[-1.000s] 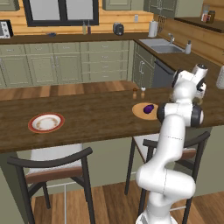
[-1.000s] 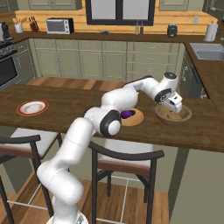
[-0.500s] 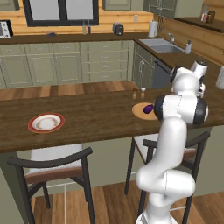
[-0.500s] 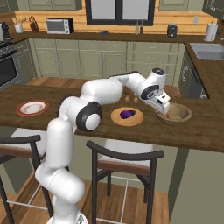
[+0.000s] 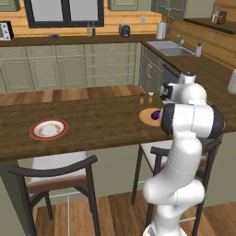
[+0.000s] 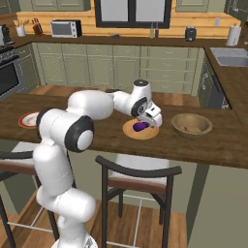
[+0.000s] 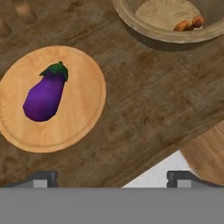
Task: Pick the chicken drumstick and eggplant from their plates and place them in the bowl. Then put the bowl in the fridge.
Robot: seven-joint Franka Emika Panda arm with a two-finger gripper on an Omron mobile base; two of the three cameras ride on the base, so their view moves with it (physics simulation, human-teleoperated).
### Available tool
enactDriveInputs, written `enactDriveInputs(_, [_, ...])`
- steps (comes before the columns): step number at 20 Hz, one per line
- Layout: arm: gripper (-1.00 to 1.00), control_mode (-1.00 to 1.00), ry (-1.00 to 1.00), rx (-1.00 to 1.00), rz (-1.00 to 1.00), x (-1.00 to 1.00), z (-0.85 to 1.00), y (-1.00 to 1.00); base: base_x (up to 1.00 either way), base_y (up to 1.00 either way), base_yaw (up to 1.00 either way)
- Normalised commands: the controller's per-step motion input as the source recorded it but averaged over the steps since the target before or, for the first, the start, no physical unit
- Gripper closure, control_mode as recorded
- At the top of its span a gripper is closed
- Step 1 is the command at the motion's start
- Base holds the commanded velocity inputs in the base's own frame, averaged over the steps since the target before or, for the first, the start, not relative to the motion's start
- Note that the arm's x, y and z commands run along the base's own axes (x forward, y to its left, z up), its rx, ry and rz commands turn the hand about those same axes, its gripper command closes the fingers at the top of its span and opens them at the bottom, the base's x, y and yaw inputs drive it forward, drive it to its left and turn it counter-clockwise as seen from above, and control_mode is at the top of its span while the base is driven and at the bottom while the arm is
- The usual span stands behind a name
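The eggplant (image 7: 45,94) lies on the flat wooden plate (image 7: 83,103), purple with a green cap. My gripper (image 7: 112,179) hangs open and empty above the counter, just off that plate's edge on the bowl's side. The chicken drumstick (image 7: 188,24) rests inside the wooden bowl (image 7: 166,35). From the right base view, the gripper (image 6: 154,123) hovers over the eggplant (image 6: 141,126) and its plate (image 6: 131,131), with the bowl (image 6: 178,125) to their right. The white red-rimmed plate (image 5: 48,129) sits bare far to the left. My arm hides the bowl in the left base view, where the eggplant (image 5: 156,114) peeks out.
Salt and pepper shakers (image 5: 145,97) stand just behind the wooden plate. Two stools (image 6: 138,179) are tucked under the counter's front edge. The counter's near edge and the floor beyond it (image 7: 205,144) lie close to my fingers.
My arm has swung away from above the bowl to beside the wooden plate with the eggplant. The gripper stayed open and empty; the drumstick lies in the bowl.
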Motion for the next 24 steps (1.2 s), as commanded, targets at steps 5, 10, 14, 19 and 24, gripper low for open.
enactDriveInputs(5, [-1.00,-1.00,0.11,0.01,0.00,0.24,0.08,0.48,0.00,0.00,0.00])
enactDriveInputs(10, [-1.00,-1.00,0.11,0.04,0.00,0.34,0.00,0.19,0.00,0.00,0.00])
enactDriveInputs(14, [-1.00,-1.00,0.06,0.05,-0.09,0.32,-0.13,0.36,0.00,0.00,0.00])
enactDriveInputs(19, [-1.00,-1.00,0.05,0.04,-0.08,0.28,-0.07,0.16,0.00,0.00,0.00])
enactDriveInputs(24, [-1.00,-1.00,0.15,0.06,-0.05,0.36,-0.24,0.00,0.00,0.00,0.00])
